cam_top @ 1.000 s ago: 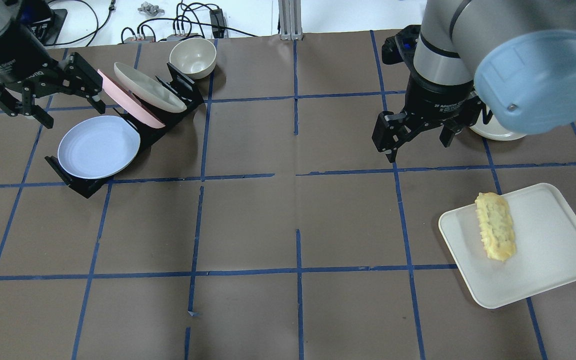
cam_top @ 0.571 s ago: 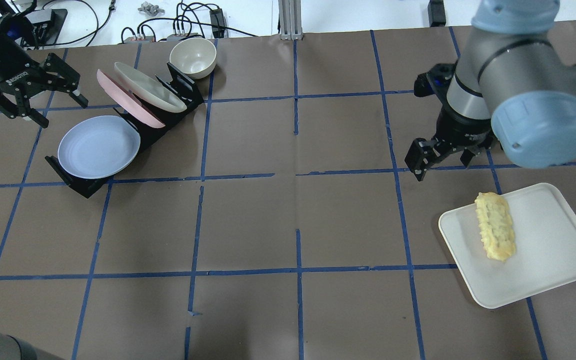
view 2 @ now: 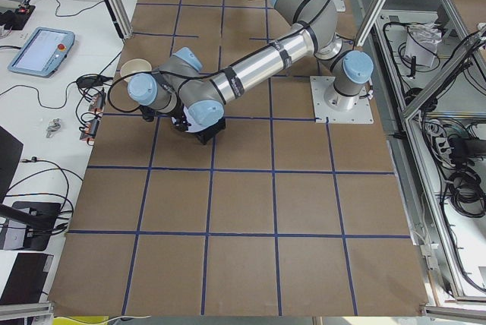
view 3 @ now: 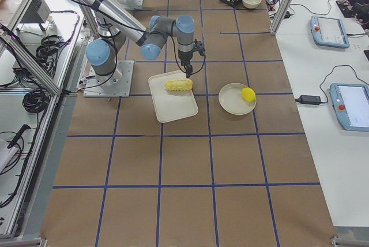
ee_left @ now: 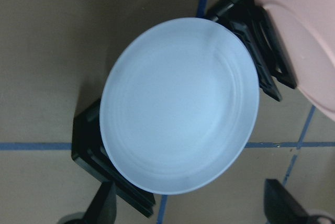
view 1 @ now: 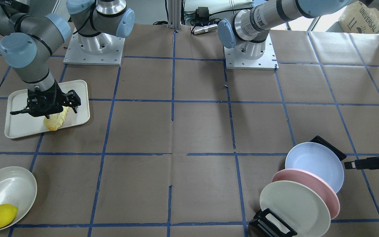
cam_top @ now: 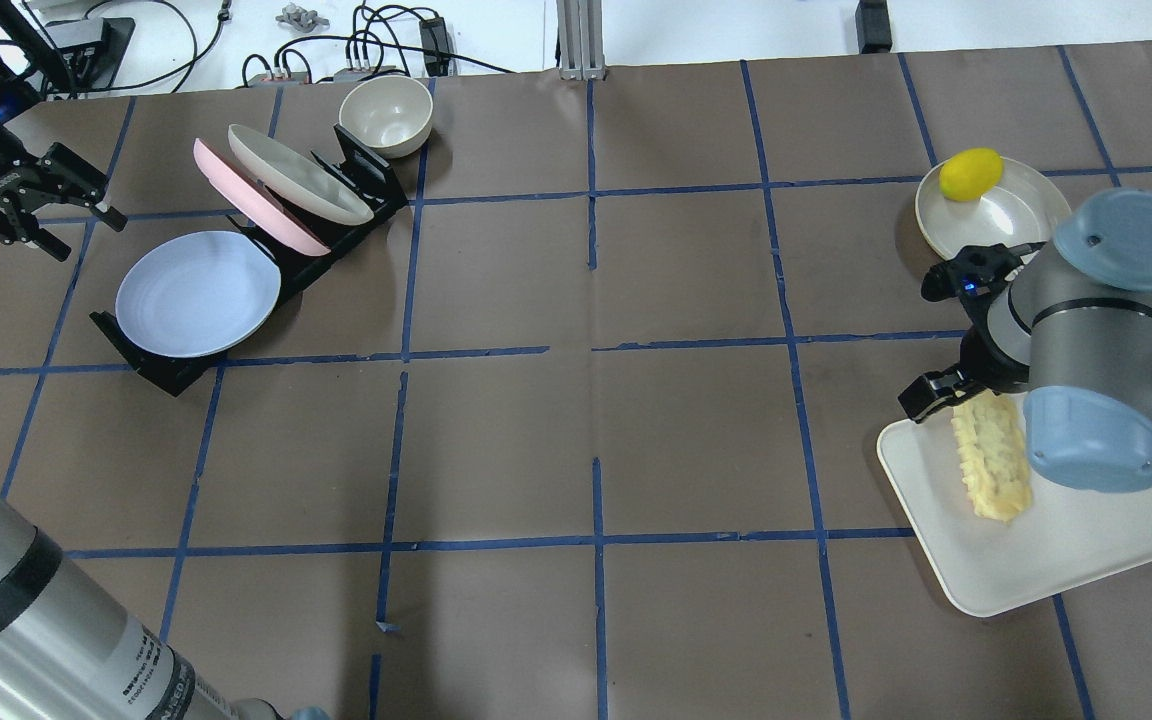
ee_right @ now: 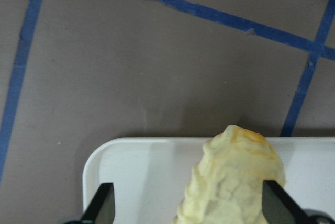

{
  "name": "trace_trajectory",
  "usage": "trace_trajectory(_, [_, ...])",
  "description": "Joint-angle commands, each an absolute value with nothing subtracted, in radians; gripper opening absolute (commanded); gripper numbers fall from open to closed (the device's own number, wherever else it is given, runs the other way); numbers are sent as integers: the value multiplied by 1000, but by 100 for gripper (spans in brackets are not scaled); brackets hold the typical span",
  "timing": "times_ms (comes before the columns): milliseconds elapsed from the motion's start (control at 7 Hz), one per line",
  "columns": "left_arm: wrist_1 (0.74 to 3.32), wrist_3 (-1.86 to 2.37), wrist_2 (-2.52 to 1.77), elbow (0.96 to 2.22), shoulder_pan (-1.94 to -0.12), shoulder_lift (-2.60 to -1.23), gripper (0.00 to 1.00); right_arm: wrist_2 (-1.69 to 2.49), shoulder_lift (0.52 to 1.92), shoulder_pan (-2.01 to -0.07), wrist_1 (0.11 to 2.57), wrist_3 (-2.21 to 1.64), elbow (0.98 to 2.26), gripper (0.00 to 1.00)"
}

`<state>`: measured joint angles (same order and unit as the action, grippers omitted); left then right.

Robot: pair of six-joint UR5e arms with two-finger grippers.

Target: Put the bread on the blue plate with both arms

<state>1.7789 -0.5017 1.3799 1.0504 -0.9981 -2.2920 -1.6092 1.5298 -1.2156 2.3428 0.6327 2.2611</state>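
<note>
One bread (cam_top: 991, 455): how does its long axis run? (Student)
Near-to-far in the overhead view, flat on the white tray (cam_top: 1086, 570). The right gripper (ee_right: 191, 205) hovers above its far end, fingers spread. (Tutor)
Surroundings? (Student)
The blue plate (cam_top: 198, 293) leans empty in the black rack (cam_top: 166, 372), well apart from the bread. The left gripper (cam_top: 86, 235) hangs beside it, spread. A lemon (cam_top: 971, 173) lies in the bowl (cam_top: 1031, 215) near the tray. (Tutor)
</note>
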Motion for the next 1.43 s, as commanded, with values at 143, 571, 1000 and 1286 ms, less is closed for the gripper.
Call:
trace_trajectory(143, [1784,-612,1379,1026,-997,-2407,89,-1612,1408,-1088,2430,696,2295,94])
trace_trajectory(571, [1831,-614,1379,1048,-1005,-2410,31,-1609,1433,-1095,2354,632,2310,9])
trace_trajectory(1000, [1836,-611,1379,1039,-1005,-2395,6,-1611,1540,-1204,1985,488,2119,10])
trace_trajectory(1286, [1871,-611,1381,1051,-1005,-2343,3,-1615,1566,-1291,1554,392,1803,14])
